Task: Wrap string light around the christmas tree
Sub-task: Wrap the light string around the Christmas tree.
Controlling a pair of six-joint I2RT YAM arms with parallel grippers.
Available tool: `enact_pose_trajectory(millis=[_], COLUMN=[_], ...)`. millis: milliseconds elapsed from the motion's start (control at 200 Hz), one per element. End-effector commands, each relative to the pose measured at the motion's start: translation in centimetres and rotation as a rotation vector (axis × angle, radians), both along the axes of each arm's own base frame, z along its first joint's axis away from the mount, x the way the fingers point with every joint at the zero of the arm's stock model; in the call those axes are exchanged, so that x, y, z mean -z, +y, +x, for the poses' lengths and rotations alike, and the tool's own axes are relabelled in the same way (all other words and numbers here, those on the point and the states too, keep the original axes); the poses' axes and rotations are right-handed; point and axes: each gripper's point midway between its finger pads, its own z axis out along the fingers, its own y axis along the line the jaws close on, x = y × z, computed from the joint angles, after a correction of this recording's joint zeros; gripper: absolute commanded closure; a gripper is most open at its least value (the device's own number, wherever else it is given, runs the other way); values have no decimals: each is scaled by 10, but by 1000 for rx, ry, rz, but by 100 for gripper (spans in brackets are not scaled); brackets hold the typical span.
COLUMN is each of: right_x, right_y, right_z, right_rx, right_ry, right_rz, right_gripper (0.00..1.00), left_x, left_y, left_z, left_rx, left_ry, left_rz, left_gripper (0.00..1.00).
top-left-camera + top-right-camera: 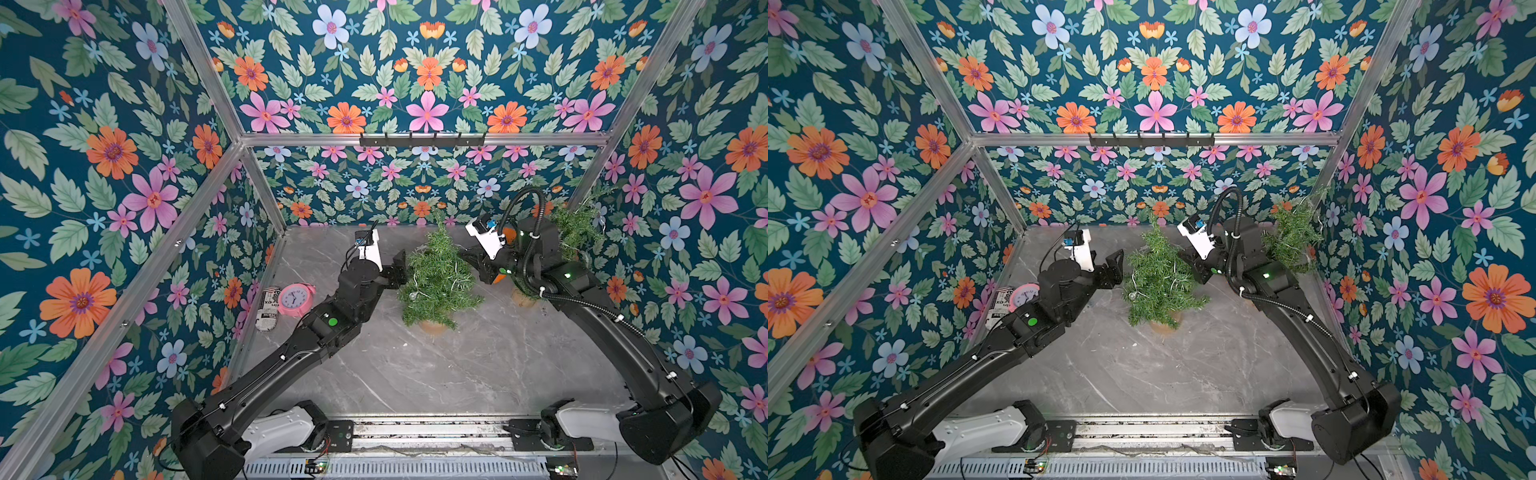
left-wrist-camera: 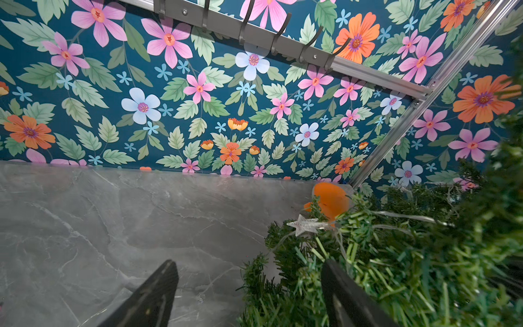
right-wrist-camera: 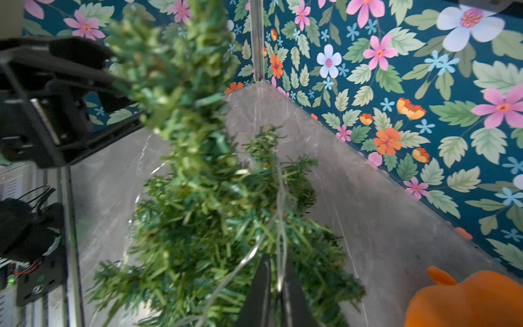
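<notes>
My right hand (image 3: pixel 277 263) is narrow, its fingers pinched on the thin wire of the string light (image 3: pixel 280 198), which runs from them away into the branches; my left hand (image 2: pixel 247 263) stands wide and holds nothing, one finger in among the needles, the other over bare bench (image 2: pixel 113 226); between my hands the christmas tree (image 1: pixel 436 278) stands upright on its small base, with loops of wire and a star bulb (image 2: pixel 302 225) lying in its lower branches.

I judge the tree light; if I pull the wire taut it may tip or slide; if I let go before the loop catches, the slack will likely slip down; my left finger may snag a branch.

Farther off, a second tree (image 1: pixel 577 228) stands behind my right arm; a pink clock (image 1: pixel 296 299) lies well apart.
</notes>
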Motion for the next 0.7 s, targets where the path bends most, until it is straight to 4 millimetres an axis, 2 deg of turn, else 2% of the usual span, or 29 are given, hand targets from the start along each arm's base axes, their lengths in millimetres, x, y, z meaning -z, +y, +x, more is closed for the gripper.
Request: enact_pose_trajectory(millis=[0,130,265,390,555,695], right_x=[4,4,-3,-11,-18,-22], right_y=[-2,-5,-12,-18,-25,-35], right_z=[-11,-23,-39,-53,-69,-85], right_rx=[10,9,13,12,14,23], right_ry=[34,38,15,-21,-48,-103], right_rz=[-5,-1,35,78,110,135], right_gripper=[81,66,45,34,28,27], left_x=[-5,-5,1,6,24,59], left_y=[8,16,34,47,69,96], left_z=[1,4,14,21,24,22], left_rx=[-40,-82,-163,-202,-262,-359], left_ry=[-25,-19,48,90,169,320], left_rz=[15,37,44,16,5,-6], left_gripper=[18,18,18,17,14,12])
